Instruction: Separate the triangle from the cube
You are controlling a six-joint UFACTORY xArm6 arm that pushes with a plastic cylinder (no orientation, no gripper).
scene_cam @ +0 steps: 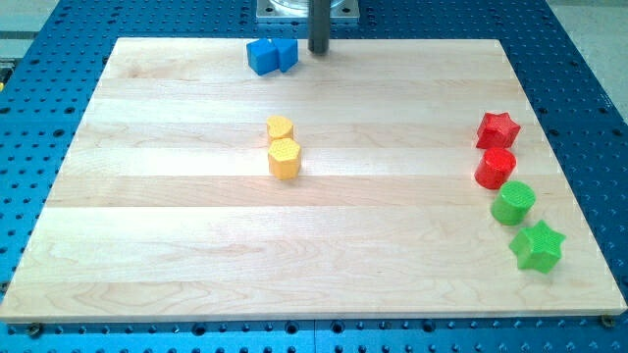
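A blue cube (262,57) sits near the view's top edge of the wooden board (177,235), left of centre. A smaller blue triangle block (287,54) touches its right side. My tip (319,50) is at the end of the dark rod, just to the right of the blue triangle, a small gap apart from it.
Two yellow blocks, a small one (280,127) and a hexagon (285,158), touch each other near the middle. At the view's right stand a red star (497,128), a red cylinder (496,168), a green cylinder (513,204) and a green star (538,246).
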